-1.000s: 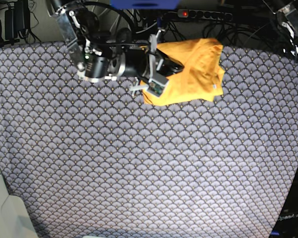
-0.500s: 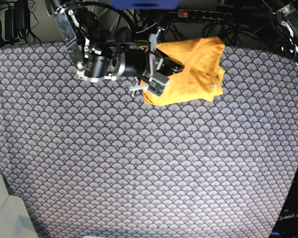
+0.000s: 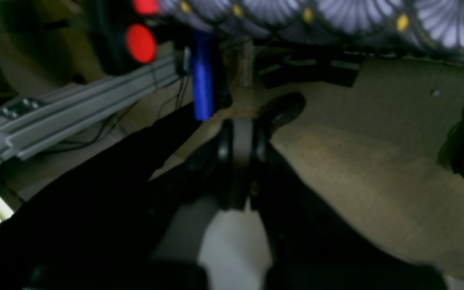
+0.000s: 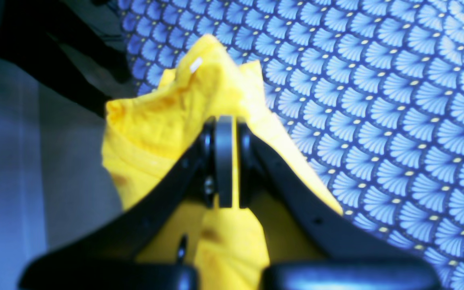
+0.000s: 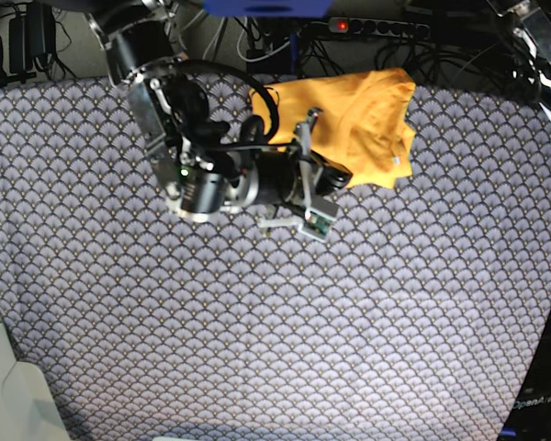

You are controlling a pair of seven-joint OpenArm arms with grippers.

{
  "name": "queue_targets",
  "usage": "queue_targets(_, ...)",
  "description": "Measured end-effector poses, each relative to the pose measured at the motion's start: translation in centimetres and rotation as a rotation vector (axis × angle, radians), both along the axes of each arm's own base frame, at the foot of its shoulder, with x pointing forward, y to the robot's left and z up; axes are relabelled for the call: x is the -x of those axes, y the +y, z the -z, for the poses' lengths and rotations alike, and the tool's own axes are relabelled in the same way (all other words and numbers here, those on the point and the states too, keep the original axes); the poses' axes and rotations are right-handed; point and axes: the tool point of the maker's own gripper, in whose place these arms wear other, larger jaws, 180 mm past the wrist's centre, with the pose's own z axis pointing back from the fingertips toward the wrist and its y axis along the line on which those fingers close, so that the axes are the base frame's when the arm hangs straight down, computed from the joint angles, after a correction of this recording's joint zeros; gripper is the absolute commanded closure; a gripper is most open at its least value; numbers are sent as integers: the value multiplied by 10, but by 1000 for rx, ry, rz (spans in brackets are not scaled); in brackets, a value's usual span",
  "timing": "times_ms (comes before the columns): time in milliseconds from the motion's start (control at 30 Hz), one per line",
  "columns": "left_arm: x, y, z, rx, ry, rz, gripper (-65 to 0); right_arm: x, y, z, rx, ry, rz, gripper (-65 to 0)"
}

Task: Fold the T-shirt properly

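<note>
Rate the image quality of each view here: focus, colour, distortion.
Left wrist: dim and blurred, left gripper soft against the floor. Right wrist: bluish cast, right gripper and T-shirt out of focus. Base: sharpest, evenly lit, patterned cloth bowed by lens distortion.

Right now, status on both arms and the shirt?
Right gripper shut, empty, above the T-shirt. Left gripper shut, empty, off the table edge. Nothing in the way.

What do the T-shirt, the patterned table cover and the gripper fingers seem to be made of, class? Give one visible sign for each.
T-shirt: soft knit fabric, probably cotton; matte yellow-orange, lying in loose folds below the right gripper.
Table cover: looks like printed woven cloth, lying flat and matte with a repeating scallop pattern.
Fingers: smooth black, likely hard plastic; rigid curved shape with a faint sheen.
</note>
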Motion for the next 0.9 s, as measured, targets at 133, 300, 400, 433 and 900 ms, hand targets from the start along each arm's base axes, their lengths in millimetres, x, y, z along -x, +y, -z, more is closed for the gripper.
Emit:
queue_targets(133, -4, 0, -1, 1, -14, 7, 0, 1, -1, 14, 21, 40, 8, 0)
queue_targets(300, -4, 1, -1, -2, -12, 6, 0, -3, 1, 9, 9, 25, 8, 0)
queue_targets(400, -5, 1, -2, -2, -16, 6, 0, -7, 8, 0, -19, -4, -2, 0)
queue_targets(433, -5, 1, -2, -2, -17, 6, 0, -8, 9, -2, -22, -8, -3, 0)
queue_targets(900, -5, 1, -2, -2, -16, 6, 0, 11, 55, -27, -83, -72, -145, -128)
